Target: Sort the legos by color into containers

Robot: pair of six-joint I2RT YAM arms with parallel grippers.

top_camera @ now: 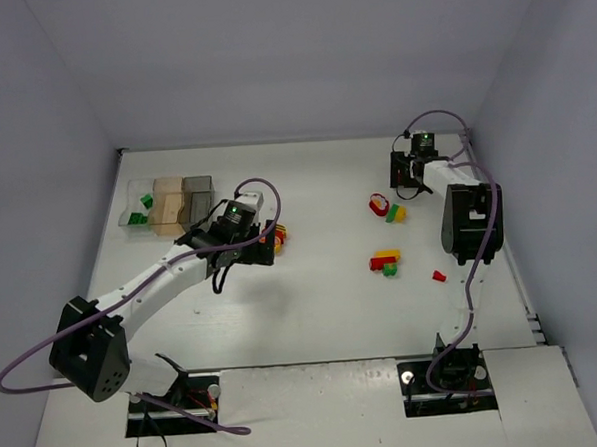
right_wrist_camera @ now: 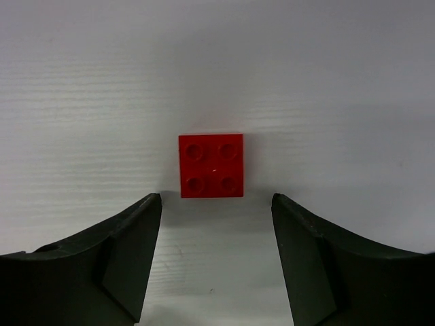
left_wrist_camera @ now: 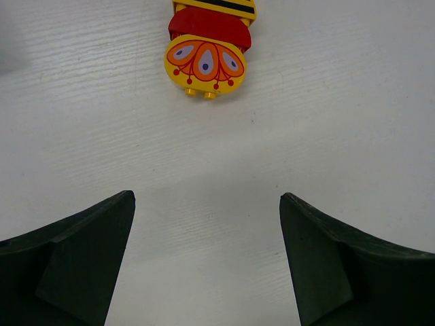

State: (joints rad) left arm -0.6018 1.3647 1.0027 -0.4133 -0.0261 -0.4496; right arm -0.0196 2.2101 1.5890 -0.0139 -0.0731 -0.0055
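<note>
Tabletop (top_camera: 313, 313) bare across centre and lower middle of top view: wide lane. Containers (top_camera: 167, 202) block upper left; left arm (top_camera: 152, 286) slants across lower left. Scattered legos (top_camera: 386, 262) crowd right of centre beside right arm (top_camera: 469, 225). Left claw (left_wrist_camera: 207, 204) gap unobstructed, painted yellow piece (left_wrist_camera: 206, 61) ahead at top. Red brick (right_wrist_camera: 211, 166) sits just ahead of right claw (right_wrist_camera: 216, 200) gap.

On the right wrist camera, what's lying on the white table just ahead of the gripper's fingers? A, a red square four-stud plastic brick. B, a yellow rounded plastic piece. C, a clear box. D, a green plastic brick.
A: a red square four-stud plastic brick lies flat on the white table, just ahead of the right gripper, whose jaws stand apart without touching it.
</note>
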